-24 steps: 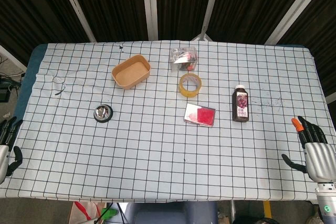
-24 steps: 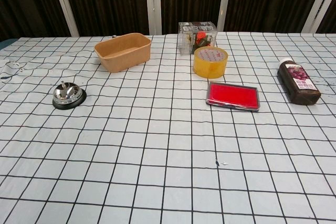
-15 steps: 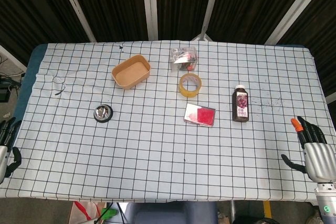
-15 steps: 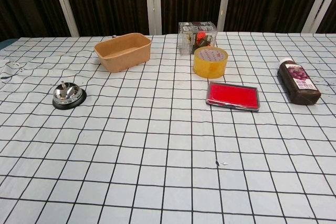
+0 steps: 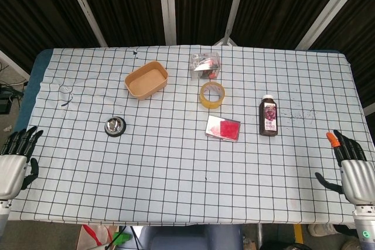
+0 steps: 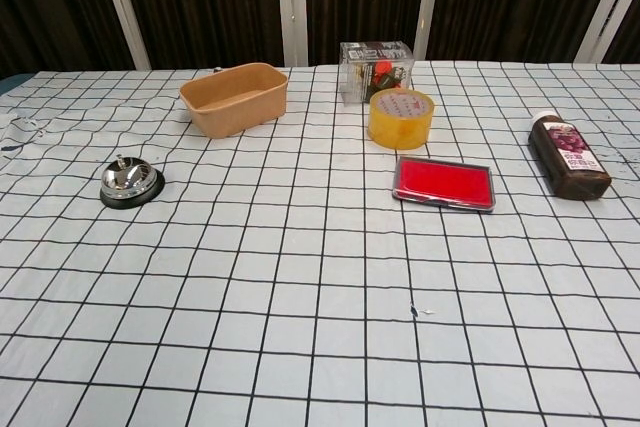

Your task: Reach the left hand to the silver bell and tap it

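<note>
The silver bell (image 5: 115, 126) on its black base stands on the left part of the checked tablecloth; the chest view shows the bell (image 6: 130, 183) at mid-left. My left hand (image 5: 15, 163) is at the table's near left corner, well short of the bell, fingers apart and holding nothing. My right hand (image 5: 351, 169) rests at the near right corner, open, with an orange tip on one finger. Neither hand appears in the chest view.
A tan tray (image 5: 146, 79) lies behind the bell. A clear box of clips (image 5: 205, 64), a yellow tape roll (image 5: 212, 95), a red ink pad (image 5: 223, 127) and a dark bottle (image 5: 269, 116) occupy the middle and right.
My left hand has moved in from the left edge toward the table, showing more fully. The right hand and all objects are unchanged.
</note>
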Robot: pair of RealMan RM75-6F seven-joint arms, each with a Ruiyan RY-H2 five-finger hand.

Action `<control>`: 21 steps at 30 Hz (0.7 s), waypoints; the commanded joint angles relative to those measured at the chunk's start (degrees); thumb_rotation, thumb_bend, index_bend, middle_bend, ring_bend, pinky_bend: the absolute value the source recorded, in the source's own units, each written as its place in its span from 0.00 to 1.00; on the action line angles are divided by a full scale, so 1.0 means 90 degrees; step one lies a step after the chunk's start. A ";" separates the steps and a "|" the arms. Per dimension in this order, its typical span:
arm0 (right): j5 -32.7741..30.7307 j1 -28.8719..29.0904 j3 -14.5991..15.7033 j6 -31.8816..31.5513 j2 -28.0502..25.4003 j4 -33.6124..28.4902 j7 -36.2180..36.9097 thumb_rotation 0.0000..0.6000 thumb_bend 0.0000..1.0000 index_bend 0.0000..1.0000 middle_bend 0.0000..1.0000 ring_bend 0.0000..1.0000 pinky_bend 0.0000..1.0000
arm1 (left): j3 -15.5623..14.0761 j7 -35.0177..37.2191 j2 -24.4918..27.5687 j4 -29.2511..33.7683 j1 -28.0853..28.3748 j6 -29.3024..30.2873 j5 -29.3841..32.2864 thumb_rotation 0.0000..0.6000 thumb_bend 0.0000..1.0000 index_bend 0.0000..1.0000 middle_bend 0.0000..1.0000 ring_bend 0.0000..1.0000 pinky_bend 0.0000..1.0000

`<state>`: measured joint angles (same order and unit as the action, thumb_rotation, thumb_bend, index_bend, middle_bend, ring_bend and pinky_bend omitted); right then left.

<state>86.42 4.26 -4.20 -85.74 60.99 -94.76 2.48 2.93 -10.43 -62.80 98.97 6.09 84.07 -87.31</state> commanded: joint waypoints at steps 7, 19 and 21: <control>-0.0016 0.0007 0.0007 0.0048 -0.0008 0.0005 0.0031 1.00 0.25 0.06 0.03 0.09 0.10 | 0.0605 -0.0244 -0.0439 -0.0474 0.1005 -0.1108 0.0470 1.00 1.00 0.00 0.03 0.00 0.00; -0.0043 0.0003 -0.0001 0.0061 -0.0023 0.0023 0.0096 1.00 0.25 0.06 0.03 0.09 0.10 | 0.1055 0.0133 -0.2091 -0.2603 0.2143 -0.2338 0.1276 1.00 1.00 0.00 0.04 0.00 0.00; -0.0045 0.0003 0.0001 0.0066 -0.0024 0.0018 0.0101 1.00 0.25 0.06 0.03 0.09 0.10 | 0.1061 0.0255 -0.2360 -0.2947 0.2262 -0.2417 0.1279 1.00 1.00 0.00 0.04 0.00 0.00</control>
<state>86.01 4.29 -4.20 -85.15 60.77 -94.59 3.38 11.78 -9.93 -80.28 76.63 24.15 64.15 -76.76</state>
